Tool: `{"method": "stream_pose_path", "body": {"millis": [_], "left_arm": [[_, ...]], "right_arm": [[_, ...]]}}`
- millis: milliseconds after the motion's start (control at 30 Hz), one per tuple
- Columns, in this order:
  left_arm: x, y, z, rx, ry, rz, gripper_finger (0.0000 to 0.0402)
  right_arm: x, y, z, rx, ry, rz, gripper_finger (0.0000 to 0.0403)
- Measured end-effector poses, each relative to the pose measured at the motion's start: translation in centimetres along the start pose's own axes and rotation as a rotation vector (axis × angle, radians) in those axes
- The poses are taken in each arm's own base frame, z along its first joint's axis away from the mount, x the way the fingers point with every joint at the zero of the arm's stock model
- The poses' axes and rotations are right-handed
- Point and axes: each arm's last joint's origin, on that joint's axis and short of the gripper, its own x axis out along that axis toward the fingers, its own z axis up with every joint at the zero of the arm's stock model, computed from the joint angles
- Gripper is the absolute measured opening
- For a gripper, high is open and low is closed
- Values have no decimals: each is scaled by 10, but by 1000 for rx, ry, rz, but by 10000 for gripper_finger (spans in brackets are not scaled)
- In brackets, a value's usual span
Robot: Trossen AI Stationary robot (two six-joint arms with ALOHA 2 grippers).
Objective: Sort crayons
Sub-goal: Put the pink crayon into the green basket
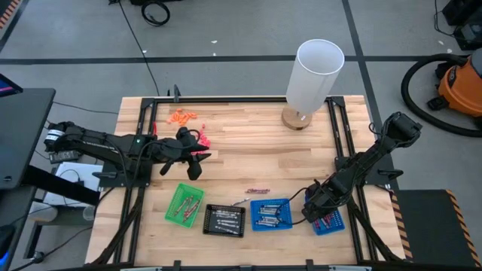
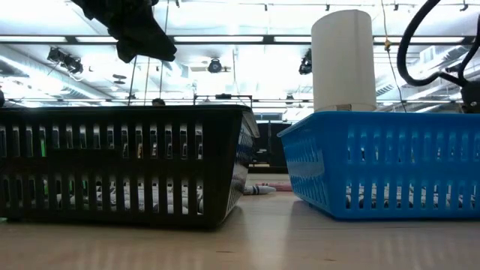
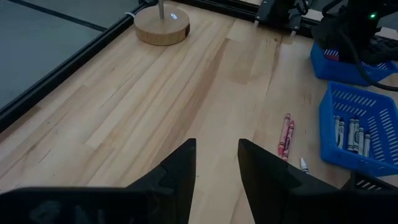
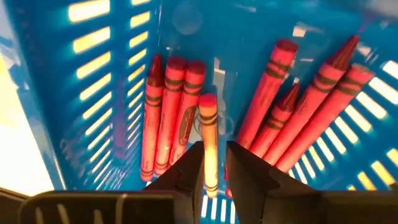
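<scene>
Fingers still open around one red crayon (image 4: pixel 208 140), right hand (image 4: pixel 214 163) hangs inside far-right blue tray (image 1: pixel 329 223), red crayons (image 4: pixel 169 112) piled beneath. Left hand (image 3: pixel 216 163) open, empty, well away over tabletop (image 1: pixel 248 147). Judgement: mostly sorted; several loose crayons (image 3: pixel 285 135) remain.

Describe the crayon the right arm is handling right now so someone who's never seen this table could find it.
Start at the tall white cylinder at the table's far edge, then come to the near right corner, where the right end effector is down inside the blue tray. It is the one red crayon between that end effector's fingers; its neighbours lie loose on either side.
</scene>
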Motion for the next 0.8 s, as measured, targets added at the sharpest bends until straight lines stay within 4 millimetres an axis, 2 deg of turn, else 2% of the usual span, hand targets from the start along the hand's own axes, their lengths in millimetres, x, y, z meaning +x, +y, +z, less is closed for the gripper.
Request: {"method": "stream_pose_path", "body": {"millis": [600,800], "left_arm": [[0,0,0,0,0,0,130],[0,0,0,2,0,0,130]], "right_arm": [[14,-15,8,-12,11,-1,73],[14,-15,8,-34,2,4,27]]}}
